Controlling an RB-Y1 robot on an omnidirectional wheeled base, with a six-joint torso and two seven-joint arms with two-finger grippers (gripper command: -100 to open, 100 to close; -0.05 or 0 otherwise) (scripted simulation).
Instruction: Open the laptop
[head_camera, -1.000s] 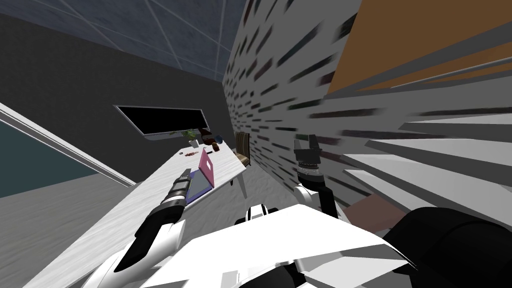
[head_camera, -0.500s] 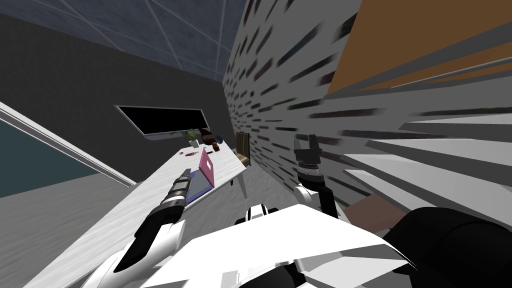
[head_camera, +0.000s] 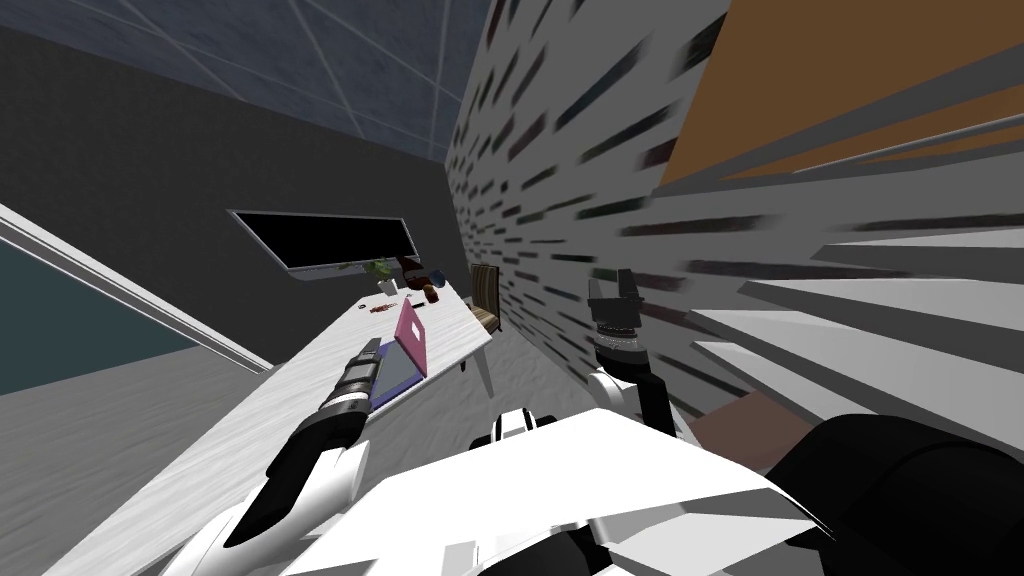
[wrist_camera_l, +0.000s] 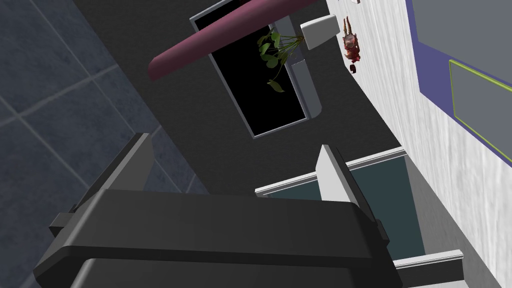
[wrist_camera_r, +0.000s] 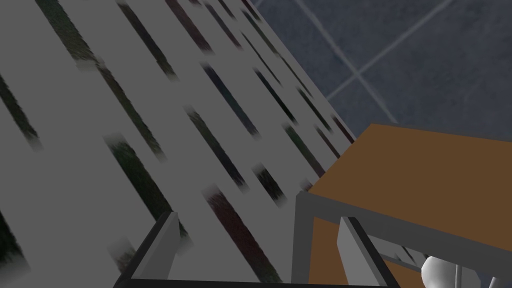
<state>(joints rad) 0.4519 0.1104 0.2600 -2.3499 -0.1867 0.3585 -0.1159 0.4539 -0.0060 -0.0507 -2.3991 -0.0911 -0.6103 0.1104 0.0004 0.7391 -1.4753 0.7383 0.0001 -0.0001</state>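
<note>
With our left gripper (wrist_camera_l: 234, 141) spread empty near the raised pink lid of the laptop (head_camera: 411, 336), we should ease its rim back gently; our right gripper (head_camera: 610, 283) hangs unclenched.

Laptop (wrist_camera_l: 227, 36): lid and base both clipped by the left wrist view's edges. From the head, the left arm (head_camera: 335, 410) covers part of its base. Clutter (head_camera: 418, 278) at the table's (head_camera: 200, 450) far end includes a potted green plant.

We get dim, even light; the streaked wall (head_camera: 540, 200) beside our right gripper (head_camera: 612, 284) smears out toward the corners.
</note>
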